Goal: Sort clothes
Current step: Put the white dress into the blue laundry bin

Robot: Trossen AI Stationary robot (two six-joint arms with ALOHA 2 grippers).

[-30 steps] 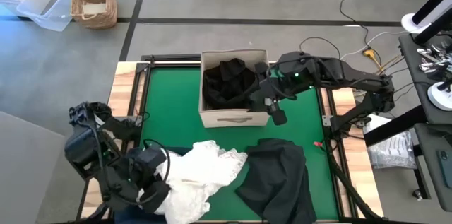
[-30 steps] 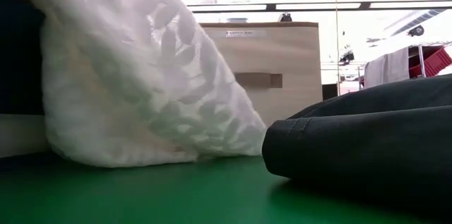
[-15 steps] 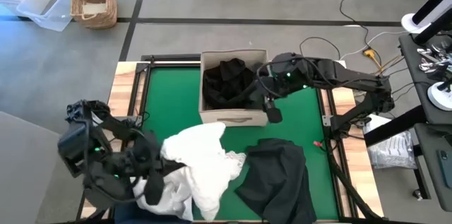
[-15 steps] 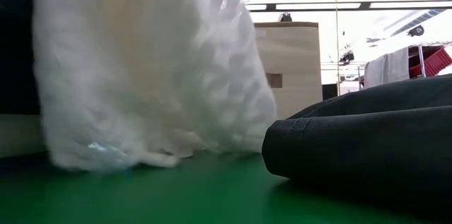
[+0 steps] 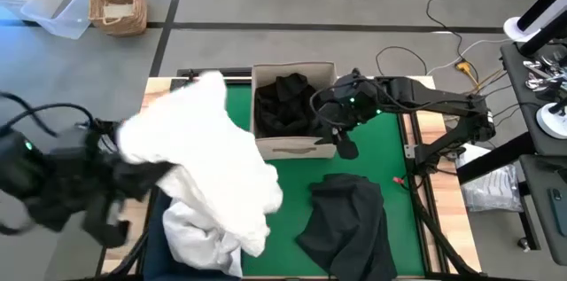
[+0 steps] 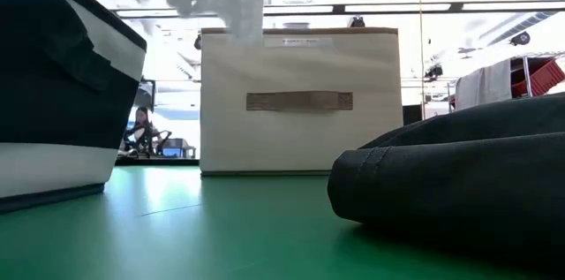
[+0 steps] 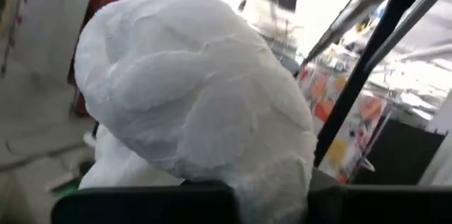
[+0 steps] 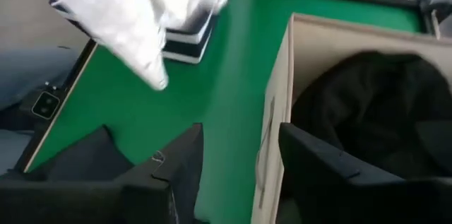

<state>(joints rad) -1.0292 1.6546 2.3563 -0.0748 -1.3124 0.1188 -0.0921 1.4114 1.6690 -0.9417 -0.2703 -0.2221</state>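
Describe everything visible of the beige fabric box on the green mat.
The beige fabric box is square, open-topped and upright at the far middle of the green mat. Its stiff cloth walls look like canvas; the near wall carries a flat tan strap handle and a small label by the rim. Black clothes fill it. The right gripper hangs open by its near right corner.

High view slants down; low view level; both show beige box (image 5: 292, 144).

Garments (image 5: 285, 104) lie in the box (image 5: 293, 147), another (image 5: 347, 219) before it.
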